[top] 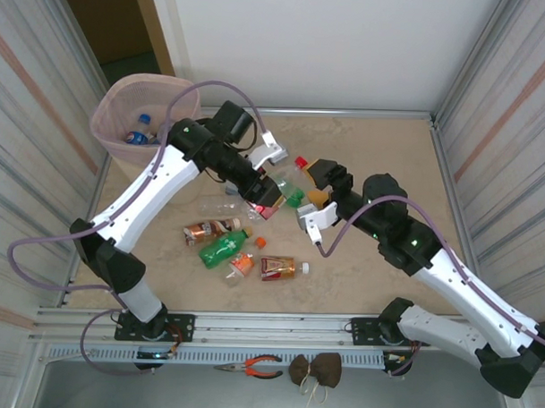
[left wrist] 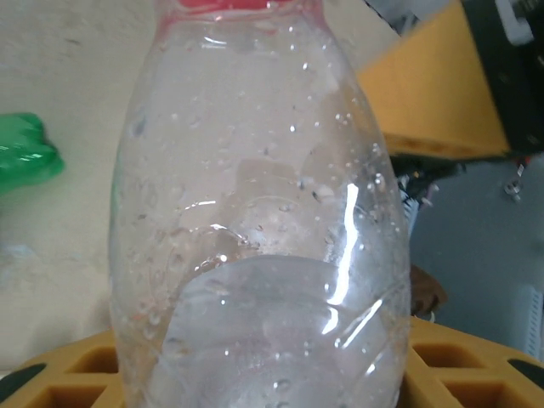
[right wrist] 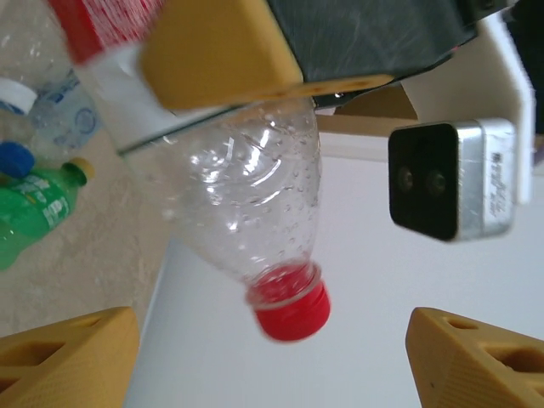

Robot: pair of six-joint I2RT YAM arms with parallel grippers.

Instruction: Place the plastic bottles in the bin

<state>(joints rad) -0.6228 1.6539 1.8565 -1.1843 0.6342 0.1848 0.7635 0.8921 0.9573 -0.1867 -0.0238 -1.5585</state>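
Judging by the bin in the upper left of the frame, how far along is this?

Early, I'd say. A blue-capped bottle lies inside the pink liner, maybe with another beside it; I cannot tell. Several lie on the worktop left of centre, among them an amber bottle, a green bottle, a small orange-capped bottle and a brown-labelled bottle. A second green bottle sits under the hands.

And the one off the worktop?

That's the clear bottle with a red cap, in the middle of the top view, well apart from the bin. The left hand is clenched on its body; in the left wrist view the yellow fingers flank its lower end.

The right hand?

The right hand is released, just beside the bottle. In its wrist view its fingers stand wide apart, the red cap between them and touching neither.

What's left?

Getting the clear bottle over to the bin, then those on the worktop, as I read it
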